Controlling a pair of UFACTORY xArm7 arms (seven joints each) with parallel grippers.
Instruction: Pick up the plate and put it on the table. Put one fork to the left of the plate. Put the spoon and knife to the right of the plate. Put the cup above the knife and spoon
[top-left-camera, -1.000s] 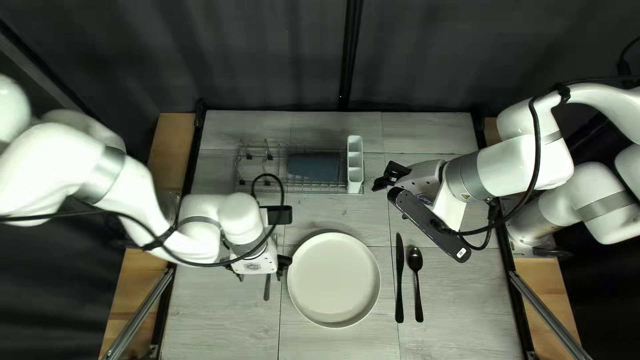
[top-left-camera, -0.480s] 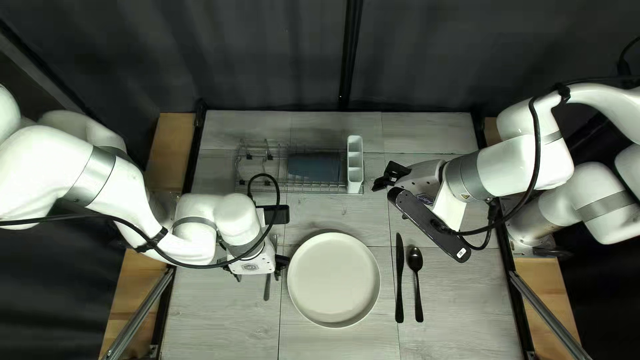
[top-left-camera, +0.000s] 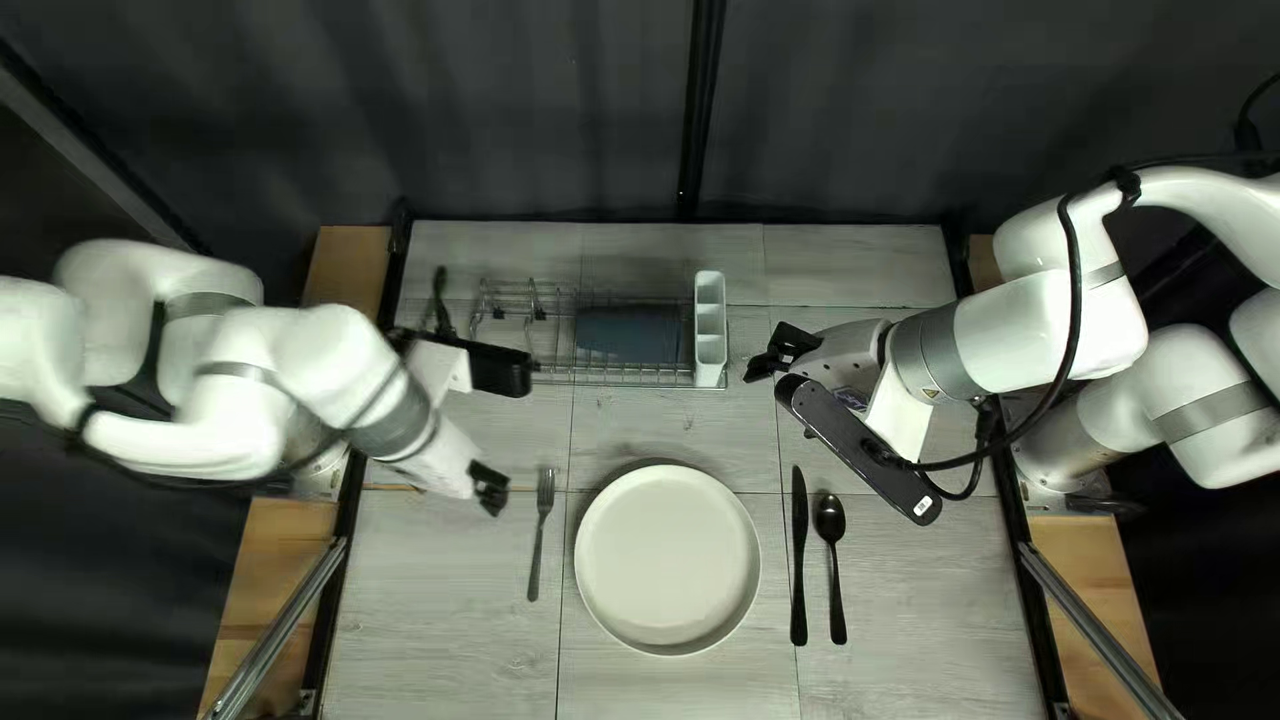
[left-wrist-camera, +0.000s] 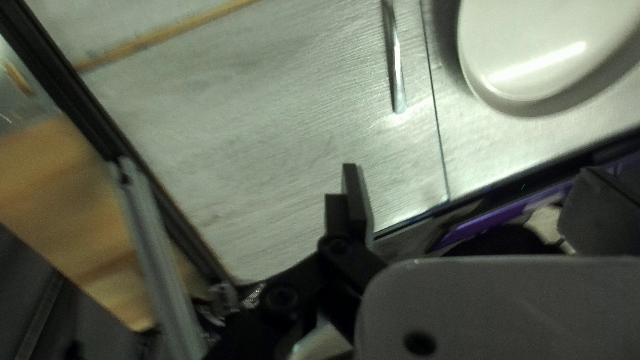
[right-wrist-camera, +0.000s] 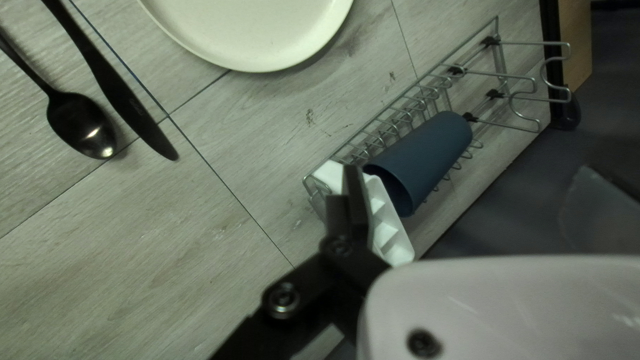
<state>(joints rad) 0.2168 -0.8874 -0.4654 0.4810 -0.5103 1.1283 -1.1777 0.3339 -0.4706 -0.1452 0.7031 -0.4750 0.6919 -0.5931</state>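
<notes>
Cream plate (top-left-camera: 667,556) centres the counter (top-left-camera: 450,630), steel fork (top-left-camera: 540,530) just left, black knife (top-left-camera: 798,560) and spoon (top-left-camera: 830,560) paired right. Only the blue cup (right-wrist-camera: 422,155) is unplaced, lying in the wire rack (top-left-camera: 505,300); the right pincer (top-left-camera: 767,360), open and empty, faces it, the left pincer (top-left-camera: 490,490) open beside the fork.

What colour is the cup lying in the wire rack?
Dark blue. The cup shows best in the right wrist view, on its side in the wire rack.

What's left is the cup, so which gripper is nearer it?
Right: right gripper hovers beside the rack holding the cup; left gripper is by the fork, farther off.
</notes>
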